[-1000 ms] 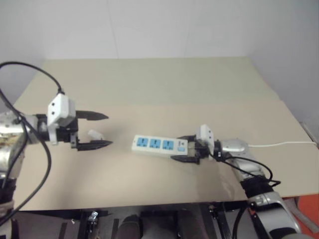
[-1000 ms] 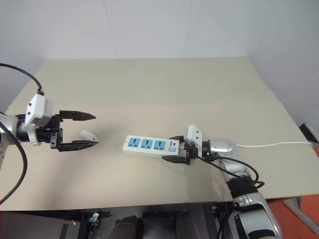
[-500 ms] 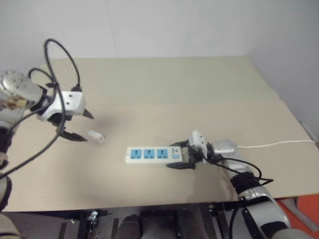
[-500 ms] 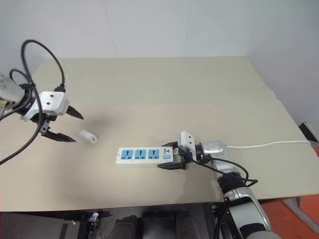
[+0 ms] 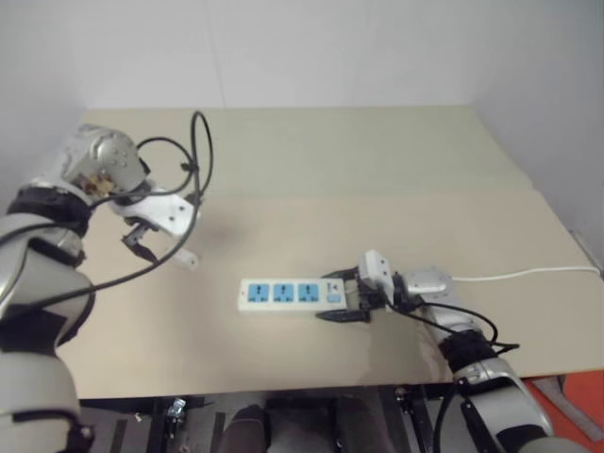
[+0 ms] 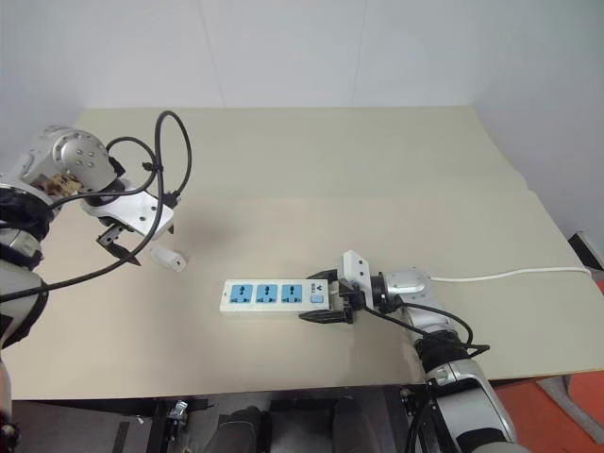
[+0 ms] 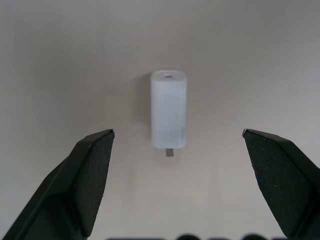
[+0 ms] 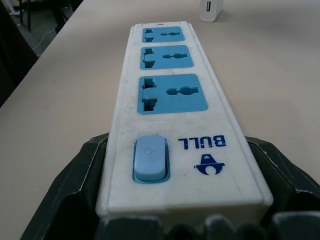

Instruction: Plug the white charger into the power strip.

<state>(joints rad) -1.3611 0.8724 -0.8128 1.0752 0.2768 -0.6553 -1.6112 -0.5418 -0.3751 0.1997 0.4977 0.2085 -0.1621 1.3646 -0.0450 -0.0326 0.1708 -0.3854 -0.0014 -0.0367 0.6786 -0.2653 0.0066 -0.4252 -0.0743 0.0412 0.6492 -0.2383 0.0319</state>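
Left gripper [image 6: 121, 243]: hangs over the white charger [image 6: 170, 257], pointing down at the table [image 6: 311, 179]; jaws spread wide, nothing between them.
Left wrist view: the white charger [image 7: 169, 110] lies flat on the bare tabletop, midway between the two black fingertips [image 7: 95, 150] and touching neither; a short metal prong shows at its near end, a small slot at the far end.
Head views: the charger lies just left of the power strip [image 6: 274, 295], with a gap of bare table between them; the left arm's black cable loops above the gripper housing and partly covers it.
Right gripper [image 6: 328, 300]: clamped on the switch end of the power strip, one finger on each long side.
Right wrist view: three blue sockets in a row, a pale blue switch [image 8: 150, 158] and a blue printed logo nearest the gripper; the charger [image 8: 209, 10] stands small beyond the far end.
Strip cable [image 6: 510, 275]: thin and white, seemingly running from behind the right wrist to the table's right edge.
Backdrop: plain white wall [image 6: 283, 47].
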